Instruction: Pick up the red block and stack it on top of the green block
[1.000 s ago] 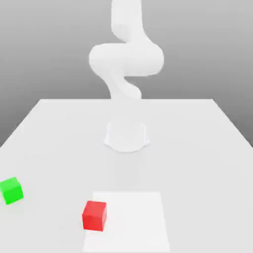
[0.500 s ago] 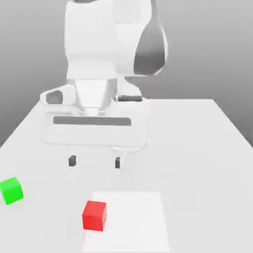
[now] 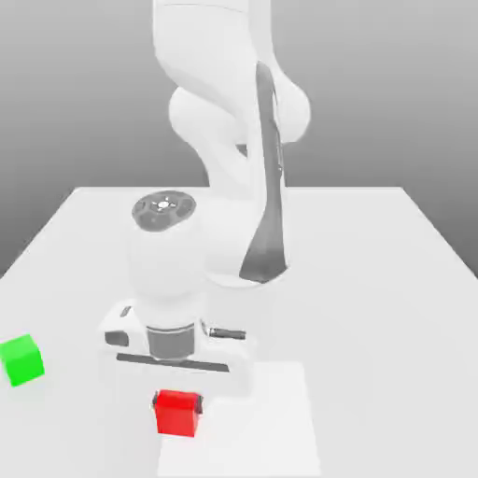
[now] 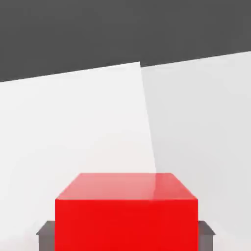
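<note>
The red block point(image 3: 176, 415) sits on the table near the front, at the edge of a paler square patch point(image 3: 271, 420). My gripper point(image 3: 176, 403) has come straight down over it, with a dark fingertip against each side of the cube. In the hand view the red block point(image 4: 126, 215) is close up between grey fingers point(image 4: 45, 234), which touch both of its side faces. The block still rests on the surface. The green block point(image 3: 21, 360) stands alone at the exterior view's left, well apart from the hand.
The white table point(image 3: 373, 280) stretches back to the arm's base point(image 3: 233, 266) behind the hand. Its far edge meets a grey backdrop.
The hand came down from above the table onto the red block. Its fingers, wide apart half a second ago, have closed against the cube's sides. Neither block moved.
</note>
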Robot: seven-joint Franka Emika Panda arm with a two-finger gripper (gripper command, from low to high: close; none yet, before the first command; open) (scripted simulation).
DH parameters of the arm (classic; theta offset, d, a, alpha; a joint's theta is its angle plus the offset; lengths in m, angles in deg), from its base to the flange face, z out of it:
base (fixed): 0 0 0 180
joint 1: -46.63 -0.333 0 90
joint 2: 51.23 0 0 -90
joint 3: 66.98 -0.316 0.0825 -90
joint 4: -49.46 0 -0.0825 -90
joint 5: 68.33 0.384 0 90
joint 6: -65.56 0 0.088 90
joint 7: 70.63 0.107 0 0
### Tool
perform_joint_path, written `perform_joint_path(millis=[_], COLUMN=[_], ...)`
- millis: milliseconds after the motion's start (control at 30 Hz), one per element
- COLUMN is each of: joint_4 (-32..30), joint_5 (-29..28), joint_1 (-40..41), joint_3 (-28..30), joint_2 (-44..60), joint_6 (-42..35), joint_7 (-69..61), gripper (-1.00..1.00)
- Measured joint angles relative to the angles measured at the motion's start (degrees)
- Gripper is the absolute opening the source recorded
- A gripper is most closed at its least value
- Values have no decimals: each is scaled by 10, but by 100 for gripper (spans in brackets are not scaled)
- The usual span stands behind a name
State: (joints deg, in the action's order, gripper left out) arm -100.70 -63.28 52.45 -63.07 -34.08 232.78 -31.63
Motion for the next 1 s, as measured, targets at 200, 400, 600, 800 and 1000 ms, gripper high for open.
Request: perform_joint_path(millis=[200, 400, 600, 800, 1000], joint_4=[-11, 1, 30, 49, 52], joint_5=[-23, -28, -20, 32, 65], joint_1=[-7, 51, 149, 205, 222], joint_3=[12, 72, 150, 164, 142], joint_2=[-71, -120, -126, -71, -32], joint_6=[-59, -121, -157, -127, -93], joint_7=[17, 116, 261, 305, 283], gripper=[-100, -100, -100, -100, 100])
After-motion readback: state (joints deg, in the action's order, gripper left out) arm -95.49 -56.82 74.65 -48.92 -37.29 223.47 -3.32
